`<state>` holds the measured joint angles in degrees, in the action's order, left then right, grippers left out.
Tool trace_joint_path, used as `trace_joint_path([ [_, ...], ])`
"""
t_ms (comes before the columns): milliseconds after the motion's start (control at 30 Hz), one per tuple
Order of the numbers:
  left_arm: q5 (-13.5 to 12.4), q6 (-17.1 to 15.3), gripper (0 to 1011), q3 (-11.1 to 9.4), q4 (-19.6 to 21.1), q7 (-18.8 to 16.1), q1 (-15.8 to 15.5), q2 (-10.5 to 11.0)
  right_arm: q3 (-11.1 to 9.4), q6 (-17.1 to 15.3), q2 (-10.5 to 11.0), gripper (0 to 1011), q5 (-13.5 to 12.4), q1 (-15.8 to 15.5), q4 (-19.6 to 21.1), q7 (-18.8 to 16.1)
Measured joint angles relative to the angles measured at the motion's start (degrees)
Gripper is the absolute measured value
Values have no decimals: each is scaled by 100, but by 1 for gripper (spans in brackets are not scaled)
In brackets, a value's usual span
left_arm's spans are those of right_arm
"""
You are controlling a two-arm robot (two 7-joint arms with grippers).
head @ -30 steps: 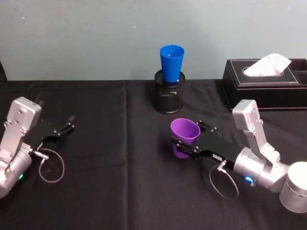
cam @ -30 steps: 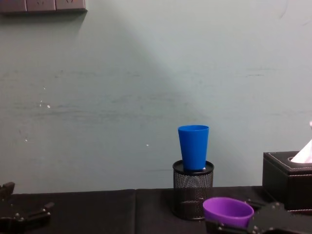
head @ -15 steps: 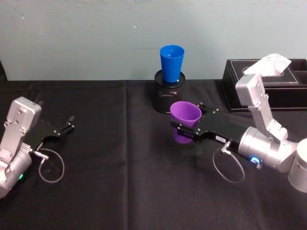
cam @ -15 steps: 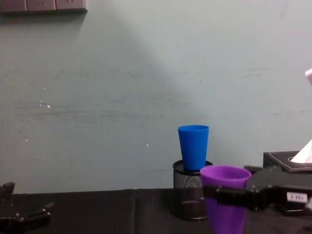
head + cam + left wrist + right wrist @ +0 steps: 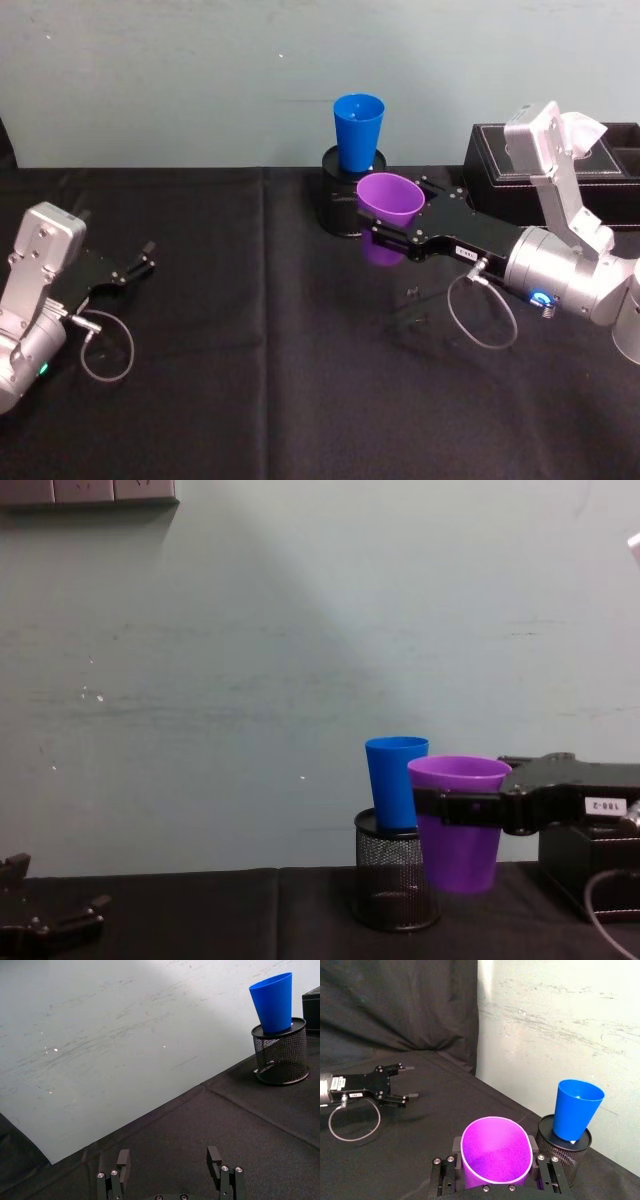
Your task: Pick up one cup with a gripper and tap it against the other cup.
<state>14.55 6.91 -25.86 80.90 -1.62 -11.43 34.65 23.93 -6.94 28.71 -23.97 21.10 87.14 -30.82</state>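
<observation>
Chest view: right gripper clamped on purple cup, upright, held clear of surface, just beside blue cup standing on mesh pen holder; contact unclear. Left gripper is held at left above surface, fingers apart.

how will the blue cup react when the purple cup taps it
The blue cup may wobble or tip: it stands narrow end down on top of the mesh holder. It looks like thin plastic, so probably light.
</observation>
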Motion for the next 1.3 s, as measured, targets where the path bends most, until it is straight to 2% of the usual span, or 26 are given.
trace_joint_path([
  [467,0,0,1000,0,0,0,0,0,63,-87,55,733,-75,56,84,132],
  [1300,0,0,1000,0,0,0,0,0,60,-86,53,733,-67,55,81,126],
])
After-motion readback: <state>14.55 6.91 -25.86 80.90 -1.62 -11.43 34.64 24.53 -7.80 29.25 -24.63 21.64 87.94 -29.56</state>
